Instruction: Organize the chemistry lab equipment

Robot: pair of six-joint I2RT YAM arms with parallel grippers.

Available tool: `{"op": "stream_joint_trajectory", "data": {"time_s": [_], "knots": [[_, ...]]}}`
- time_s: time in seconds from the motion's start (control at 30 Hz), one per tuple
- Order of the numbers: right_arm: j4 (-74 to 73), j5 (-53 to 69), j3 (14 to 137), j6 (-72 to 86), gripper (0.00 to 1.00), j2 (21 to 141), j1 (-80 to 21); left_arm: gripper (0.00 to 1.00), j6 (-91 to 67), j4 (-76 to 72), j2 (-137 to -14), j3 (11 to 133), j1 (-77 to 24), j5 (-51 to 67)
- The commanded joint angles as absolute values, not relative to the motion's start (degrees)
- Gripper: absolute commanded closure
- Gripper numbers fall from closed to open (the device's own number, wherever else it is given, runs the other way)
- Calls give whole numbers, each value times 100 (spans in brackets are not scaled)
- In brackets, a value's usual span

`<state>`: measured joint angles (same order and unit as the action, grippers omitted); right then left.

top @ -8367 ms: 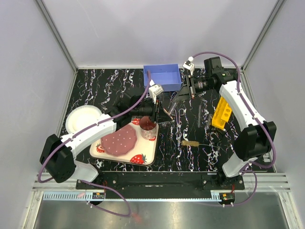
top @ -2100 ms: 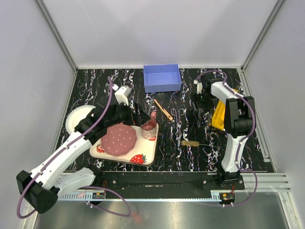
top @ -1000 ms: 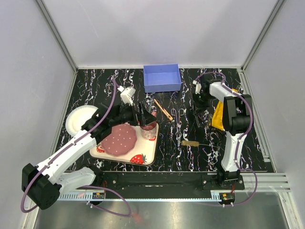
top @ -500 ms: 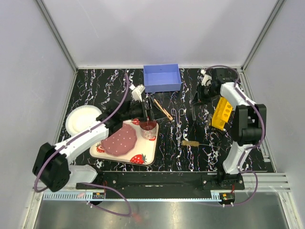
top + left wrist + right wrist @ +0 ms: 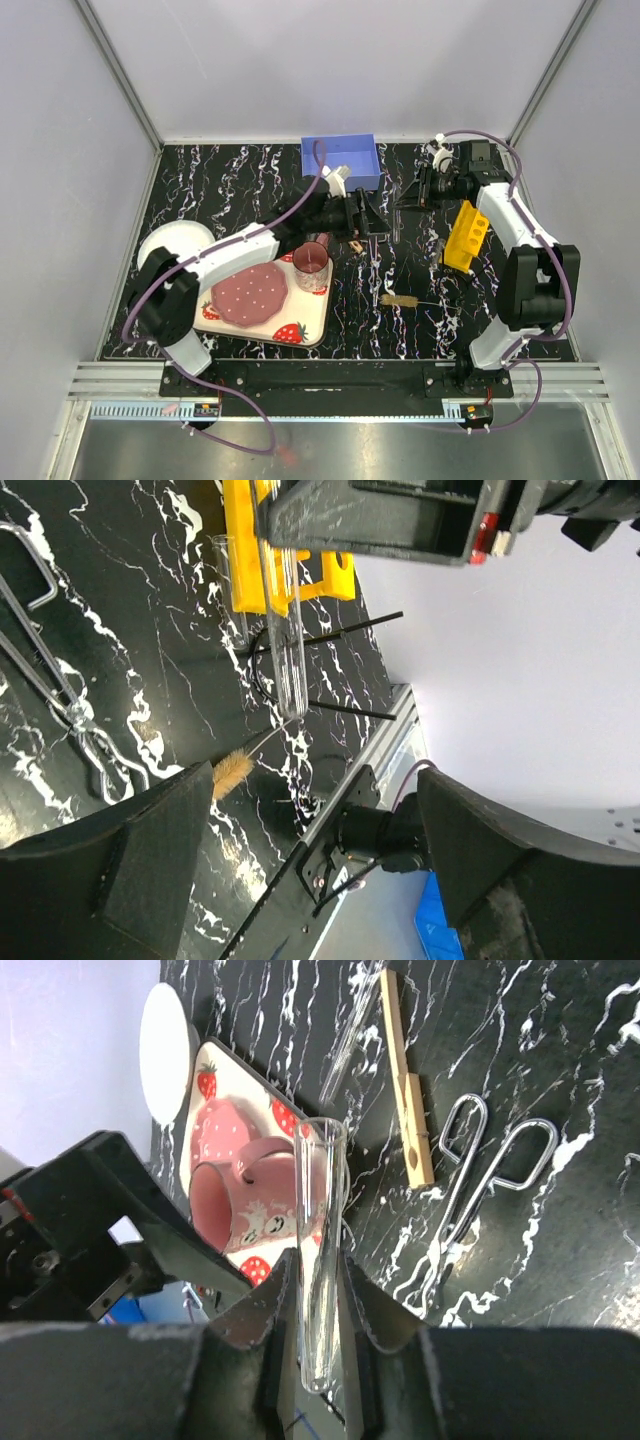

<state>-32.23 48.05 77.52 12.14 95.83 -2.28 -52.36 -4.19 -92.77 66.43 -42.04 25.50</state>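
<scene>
Though overhead barely shows it, right fingers grasping clear test tube, left fingers spread, empty.

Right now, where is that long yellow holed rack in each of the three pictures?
Top external: the yellow rack lies at the right, about halfway up the picture.
Left wrist: the rack is at the top, left of centre, partly behind the glass tube.
Right wrist: not in it.
Shared landmark: the wire brush, in the top and left wrist views only.

I see a black, white-veined marble desk, plain pale walls on three sides, aluminium corner posts, soft even light.
</scene>
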Motion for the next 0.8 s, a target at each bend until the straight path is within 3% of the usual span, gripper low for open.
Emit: {"op": "stream_joint_trajectory", "data": {"time_s": [0.0, 0.3, 0.63, 0.77], "knots": [[-2795, 5352, 7603, 1582, 78, 9255, -220, 18, -5204, -265, -9816, 7373, -4403, 2040], [-2575, 5563, 7427, 1767, 78, 9070, -211, 35, -4693, 747, -10449, 8253, -4641, 1424], [-2479, 5590, 7269, 1775, 78, 9009, -211, 61, -4615, 756, -10688, 8525, -4685, 1591], [-2470, 5616, 7242, 1784, 78, 8974, -211, 76, -4474, 800, -10653, 8490, -4676, 1573]]}}
